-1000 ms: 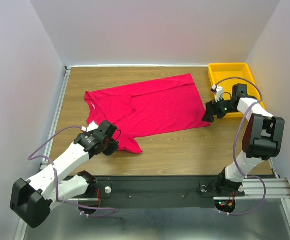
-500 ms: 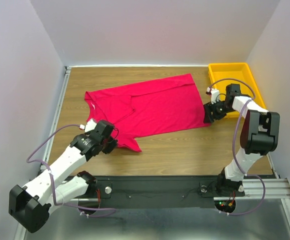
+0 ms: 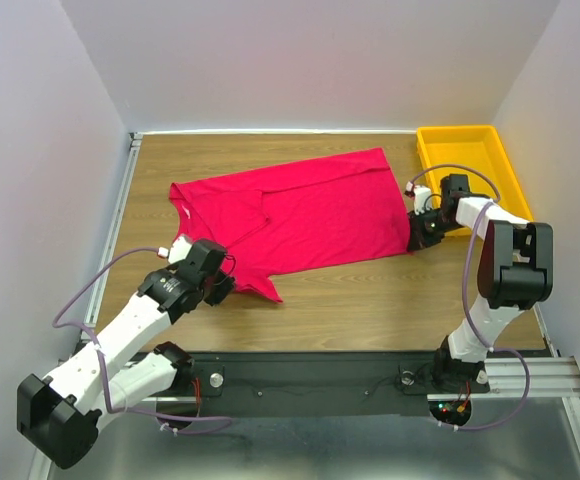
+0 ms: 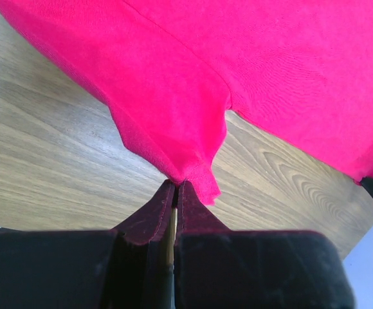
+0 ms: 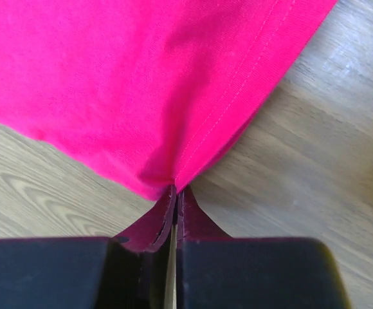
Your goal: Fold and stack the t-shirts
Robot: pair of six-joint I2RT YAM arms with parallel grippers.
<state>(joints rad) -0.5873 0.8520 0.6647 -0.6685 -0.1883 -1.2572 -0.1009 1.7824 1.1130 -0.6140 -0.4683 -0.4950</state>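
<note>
A crimson-pink t-shirt (image 3: 300, 215) lies spread on the wooden table, collar to the left and hem to the right. My left gripper (image 3: 226, 288) is shut on the cloth at the shirt's near left corner by the sleeve; in the left wrist view the t-shirt (image 4: 193, 96) bunches into the left gripper (image 4: 175, 185). My right gripper (image 3: 414, 240) is shut on the near right hem corner; the right wrist view has the hem of the t-shirt (image 5: 173, 84) pinched between the tips of the right gripper (image 5: 175, 188).
A yellow plastic tray (image 3: 500, 165) stands at the back right corner, just behind the right gripper. White walls close in the table on three sides. Bare wood (image 3: 370, 300) runs along the near edge in front of the shirt.
The right gripper moved down onto the shirt's hem corner and closed on it. The left gripper kept its hold on the near left corner and shifted only slightly.
</note>
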